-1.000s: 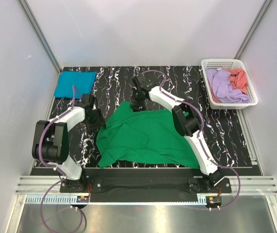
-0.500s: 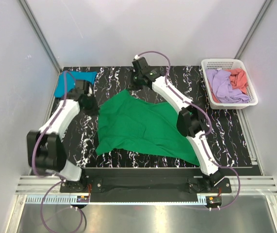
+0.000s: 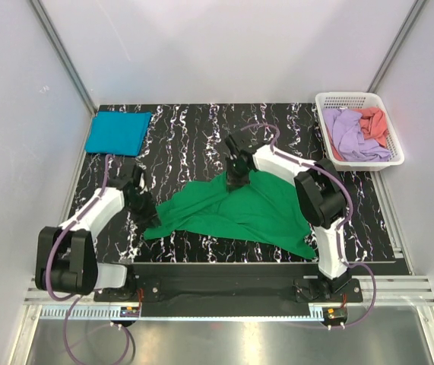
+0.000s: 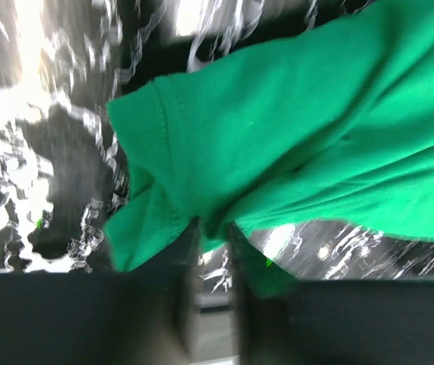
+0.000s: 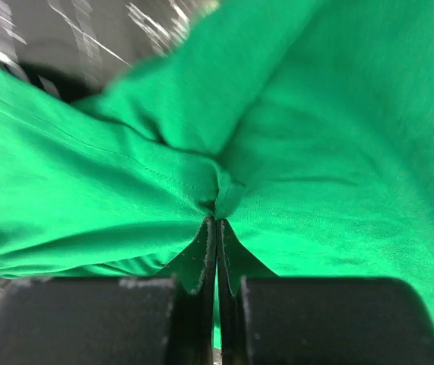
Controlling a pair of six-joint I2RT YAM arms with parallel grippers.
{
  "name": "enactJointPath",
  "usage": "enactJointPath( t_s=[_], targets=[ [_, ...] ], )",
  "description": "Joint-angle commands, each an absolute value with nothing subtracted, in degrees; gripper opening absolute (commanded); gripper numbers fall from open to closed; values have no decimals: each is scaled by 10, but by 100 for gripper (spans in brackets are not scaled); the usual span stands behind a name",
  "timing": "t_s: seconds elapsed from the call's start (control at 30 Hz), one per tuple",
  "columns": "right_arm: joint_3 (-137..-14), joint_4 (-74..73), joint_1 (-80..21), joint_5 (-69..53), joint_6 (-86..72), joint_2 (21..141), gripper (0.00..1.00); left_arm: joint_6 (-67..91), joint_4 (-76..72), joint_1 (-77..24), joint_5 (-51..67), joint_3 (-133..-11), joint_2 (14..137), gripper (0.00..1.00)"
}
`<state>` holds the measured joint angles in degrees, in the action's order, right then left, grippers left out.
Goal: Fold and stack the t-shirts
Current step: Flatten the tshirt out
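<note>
Here, a bright green soft cloth t-shirt [image 3: 255, 217] lies crumpled in the middle of the black table top [image 3: 194, 129]. The table is shiny and has white wiggly lines like marble. The shirt is not flat. It has soft folds and bumps, and its near right corner comes to a point by the table's front edge. In the left wrist view a stitched hem runs along one edge.

The left pincer [image 3: 147, 211] sits at the shirt's left tip. Its two dark fingers are close together, with a fold of green cloth loose at their tips. The right pincer [image 3: 236, 179] is at the shirt's far edge. Its fingers are pressed tight and pinch a little bunch of green cloth, which puckers at the tips.

A teal-blue cloth t-shirt [image 3: 118, 132] lies in the far left corner, folded into a neat, smooth rectangle. In the far right corner stands a white plastic basket [image 3: 353, 97] with holes in its walls. A lilac cloth shirt [image 3: 350, 135] and a coral cloth shirt [image 3: 375, 122] lie scrunched inside it.
</note>
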<state>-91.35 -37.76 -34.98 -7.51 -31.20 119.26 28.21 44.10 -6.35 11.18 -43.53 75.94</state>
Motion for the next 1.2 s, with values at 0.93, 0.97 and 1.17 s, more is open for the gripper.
enactJointPath(
  t_s=[0.93,0.97,1.17],
  targets=[
    [-841,-374,-147,-67,-188,1010,45,129,256,-146,222,-768,1141,57],
    [-841,-373,-146,-68,-186,1010,44,133,254,-147,219,-767,1146,55],
    [-832,-368,-142,-66,-178,1015,44,140,262,-149,184,-758,1147,49]
  ],
)
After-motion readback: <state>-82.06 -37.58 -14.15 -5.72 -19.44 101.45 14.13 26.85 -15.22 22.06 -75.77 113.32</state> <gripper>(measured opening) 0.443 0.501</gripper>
